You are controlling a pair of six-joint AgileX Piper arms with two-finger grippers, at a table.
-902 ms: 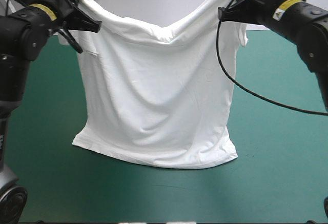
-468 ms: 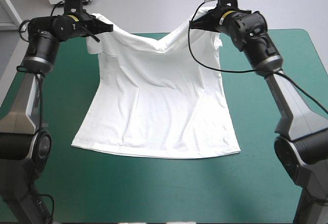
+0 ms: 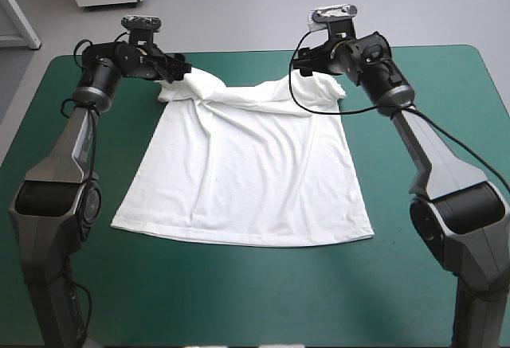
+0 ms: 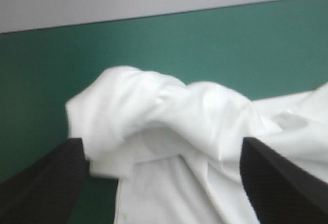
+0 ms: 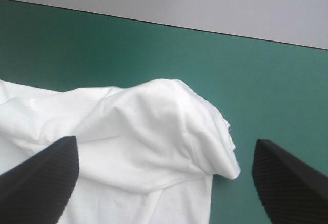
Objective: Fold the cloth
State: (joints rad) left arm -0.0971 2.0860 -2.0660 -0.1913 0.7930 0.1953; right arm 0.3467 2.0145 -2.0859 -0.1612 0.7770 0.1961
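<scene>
Lying on the teal-green cover (image 3: 239,300): one white T-shirt (image 3: 247,181), short-sleeved. Its body is spread flat across the middle of the table, hem toward the near edge, lightly creased. Its shoulder end lies toward the far edge, bunched into soft folds, with a rumpled hump at each corner and the cloth dipping lower between them.

Item, left gripper (image 3: 182,68): well above the far left part of the table, at the shirt's left shoulder hump. In the left wrist view its black fingers (image 4: 46,183) stand wide apart, the rounded fold of cloth (image 4: 169,111) ahead of and between them, nothing pinched. Whether a finger touches the fabric cannot be told.

Item, right gripper (image 3: 298,63): well above the far right part of the table, at the right shoulder hump. Its fingers (image 5: 36,178) are likewise spread, and the puffed sleeve corner (image 5: 164,126) rests on the cover between them, unclamped.

Both humps sit short of the table's far edge, with a bare teal-green strip beyond.
</scene>
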